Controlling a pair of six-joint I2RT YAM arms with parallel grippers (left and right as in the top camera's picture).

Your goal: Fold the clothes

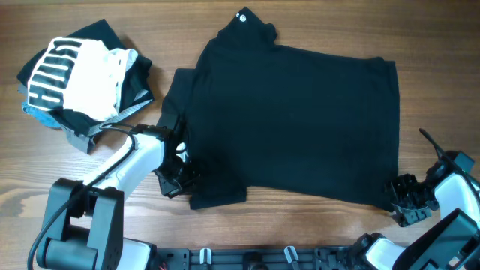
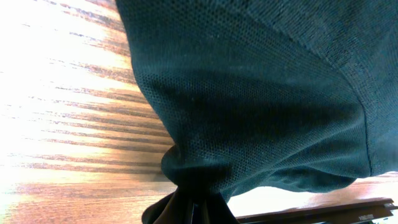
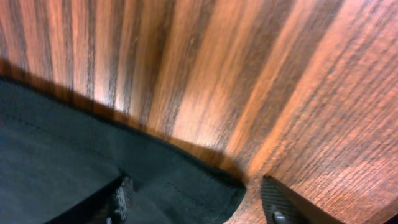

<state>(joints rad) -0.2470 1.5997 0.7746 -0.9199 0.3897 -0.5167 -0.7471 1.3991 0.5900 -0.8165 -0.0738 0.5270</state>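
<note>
The black T-shirt (image 1: 292, 120) lies spread flat on the wooden table, one sleeve with a tiny white logo (image 1: 241, 17) at the far edge. My left gripper (image 1: 178, 171) is at the shirt's near left sleeve and is shut on a bunch of its fabric (image 2: 193, 186), which puckers at the fingers. My right gripper (image 1: 401, 201) is at the shirt's near right corner. In the right wrist view its fingers are open (image 3: 199, 199), straddling the hem corner (image 3: 186, 186), one finger on the cloth and one on the wood.
A pile of folded garments (image 1: 82, 75) sits at the far left, topped by a white one with black striped print. The table's near edge rail (image 1: 247, 259) runs between the arm bases.
</note>
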